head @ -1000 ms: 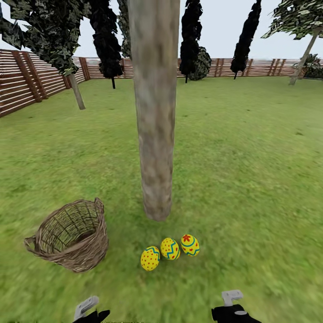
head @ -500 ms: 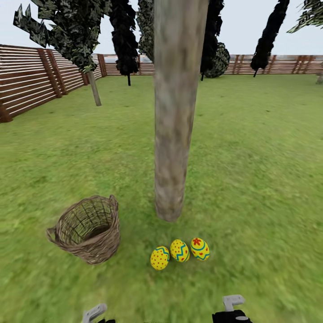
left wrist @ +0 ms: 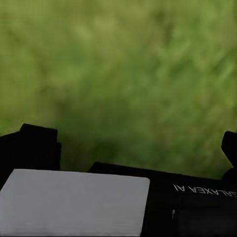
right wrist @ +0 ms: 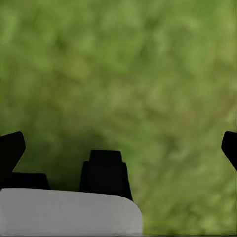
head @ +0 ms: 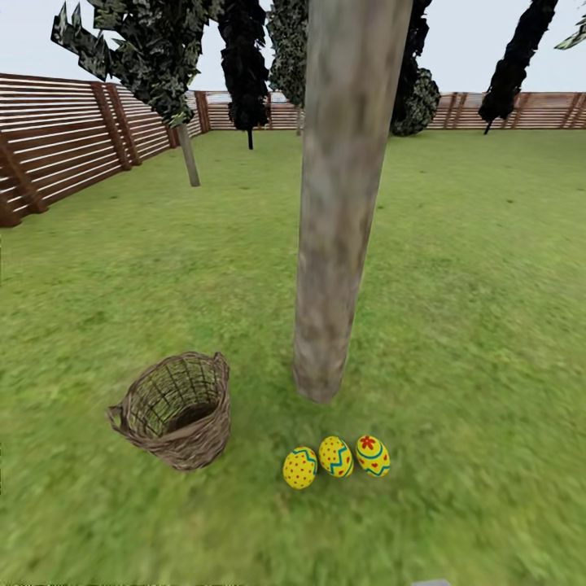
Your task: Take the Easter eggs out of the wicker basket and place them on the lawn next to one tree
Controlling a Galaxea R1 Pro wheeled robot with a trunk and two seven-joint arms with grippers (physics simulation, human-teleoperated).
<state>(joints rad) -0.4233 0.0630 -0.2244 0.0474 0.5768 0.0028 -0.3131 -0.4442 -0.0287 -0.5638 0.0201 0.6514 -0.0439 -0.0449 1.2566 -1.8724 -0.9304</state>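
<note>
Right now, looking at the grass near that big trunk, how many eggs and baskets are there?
Easter eggs: 3, at and, on the lawn by the tree
Wicker basket: 1, no eggs visible inside
Total: 4

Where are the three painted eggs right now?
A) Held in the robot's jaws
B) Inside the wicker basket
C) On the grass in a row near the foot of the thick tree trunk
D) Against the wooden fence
C: the three Easter eggs lie side by side on the lawn, just in front of the base of the tree, while the wicker basket to their left looks empty.
</note>
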